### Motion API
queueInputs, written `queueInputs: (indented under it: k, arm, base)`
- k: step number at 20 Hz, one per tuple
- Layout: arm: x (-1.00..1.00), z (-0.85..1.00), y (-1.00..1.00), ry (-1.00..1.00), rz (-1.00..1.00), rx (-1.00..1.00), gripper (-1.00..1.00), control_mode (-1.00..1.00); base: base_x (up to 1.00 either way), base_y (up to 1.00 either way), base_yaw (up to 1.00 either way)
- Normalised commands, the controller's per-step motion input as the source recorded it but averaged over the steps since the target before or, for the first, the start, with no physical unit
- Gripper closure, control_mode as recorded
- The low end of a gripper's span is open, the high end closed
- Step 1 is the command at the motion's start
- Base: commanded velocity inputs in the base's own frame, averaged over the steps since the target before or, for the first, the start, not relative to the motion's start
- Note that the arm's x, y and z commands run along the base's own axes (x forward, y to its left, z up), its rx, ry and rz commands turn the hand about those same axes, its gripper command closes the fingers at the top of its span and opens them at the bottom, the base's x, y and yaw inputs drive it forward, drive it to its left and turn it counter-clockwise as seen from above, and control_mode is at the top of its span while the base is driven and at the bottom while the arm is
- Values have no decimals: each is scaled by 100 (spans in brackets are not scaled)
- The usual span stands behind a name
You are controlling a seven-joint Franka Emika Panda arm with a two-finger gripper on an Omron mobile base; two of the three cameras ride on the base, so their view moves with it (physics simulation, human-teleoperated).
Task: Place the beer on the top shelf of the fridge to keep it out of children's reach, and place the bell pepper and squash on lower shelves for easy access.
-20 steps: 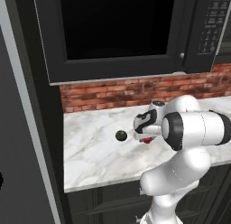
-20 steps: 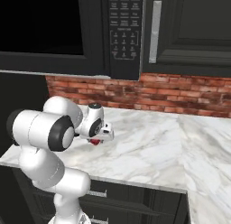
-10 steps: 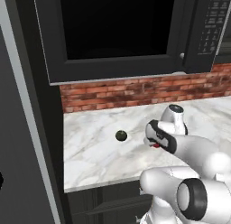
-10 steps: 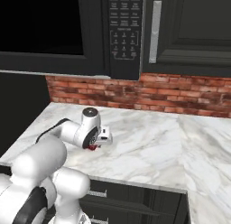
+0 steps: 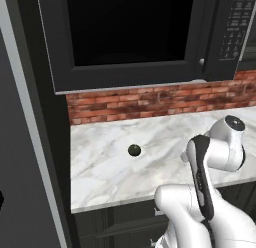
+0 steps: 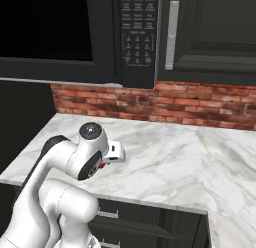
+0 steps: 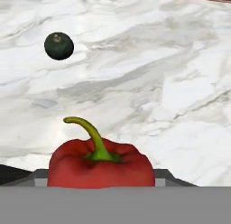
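Observation:
My gripper [image 7: 101, 175] is shut on the bell pepper [image 7: 100, 164], a glossy red fruit with a curved green stem, held low between the fingers. In the right base view a sliver of the bell pepper [image 6: 102, 165] shows under the white hand [image 6: 114, 153]. The squash [image 5: 134, 150], a small dark green ball, lies alone on the marble counter [image 5: 100, 177]; in the hand view the squash [image 7: 58, 45] sits beyond the pepper, to the upper left. The fridge [image 5: 22, 157] stands at the left edge. The beer, the top shelf and the lower shelves are out of view.
A black microwave [image 6: 140, 37] hangs above the counter, over a red brick backsplash [image 5: 150, 99]. A dark upper cabinet with a pale handle [image 6: 171, 34] is at the right. Dark drawers [image 6: 150, 227] run under the counter's front edge.
The arm has folded down and swung toward the counter's front edge, carrying the bell pepper away from the squash. The squash has stayed put.

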Motion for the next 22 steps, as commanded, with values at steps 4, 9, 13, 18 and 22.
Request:
queueInputs:
  k: [4,9,13,18,22]
  arm:
    - [-87,100,-10,-17,0,0,100,-100]
    - [-72,100,0,-19,0,0,100,-100]
    - [-61,100,14,-20,0,-8,100,-100]
    - [-51,80,37,-10,0,-14,100,-100]
    - [-43,62,34,-1,1,-15,100,-100]
  base:
    - [0,0,0]
    - [0,0,0]
    - [0,0,0]
    - [0,0,0]
    - [0,0,0]
